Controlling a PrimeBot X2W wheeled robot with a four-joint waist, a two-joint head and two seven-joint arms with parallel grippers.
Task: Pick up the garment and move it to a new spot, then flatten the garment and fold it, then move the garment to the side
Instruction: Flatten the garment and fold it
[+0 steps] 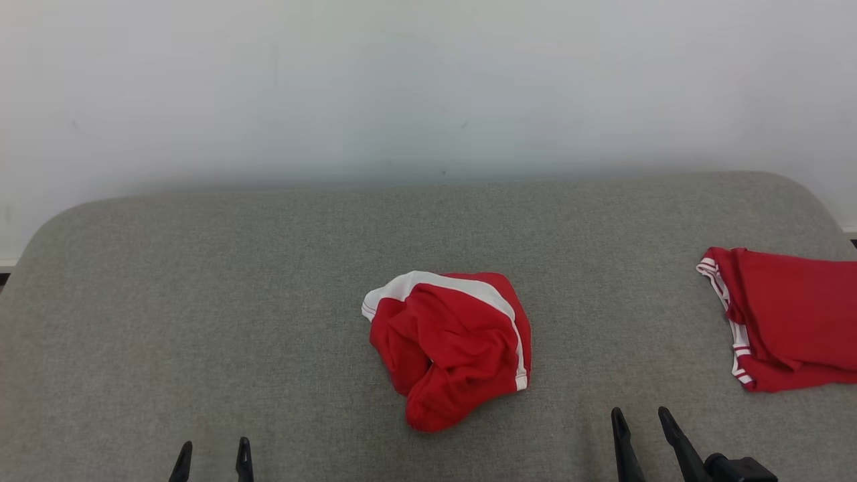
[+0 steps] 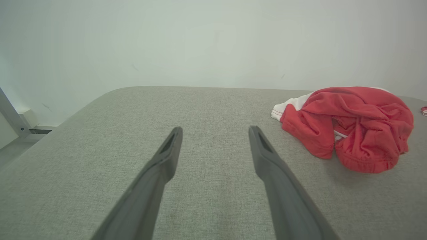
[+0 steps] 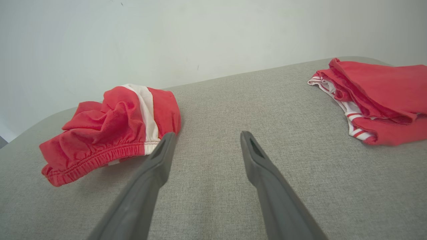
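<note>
Crumpled red garment lay at desk centre. Left claw at 7 o'clock, right claw at 5, both spread wide, empty. Pick-up judged not begun; you next needed reach toward 12, pinch on raised fold.

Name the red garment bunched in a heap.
The red garment with the broad white band in the middle; the red garment with striped trim lies flatter at the right edge.

You're in a plain indoor room that reads as a test setup: a white wall, a grey fabric-covered surface with rounded corners against it, and a metal strut beside it.
</note>
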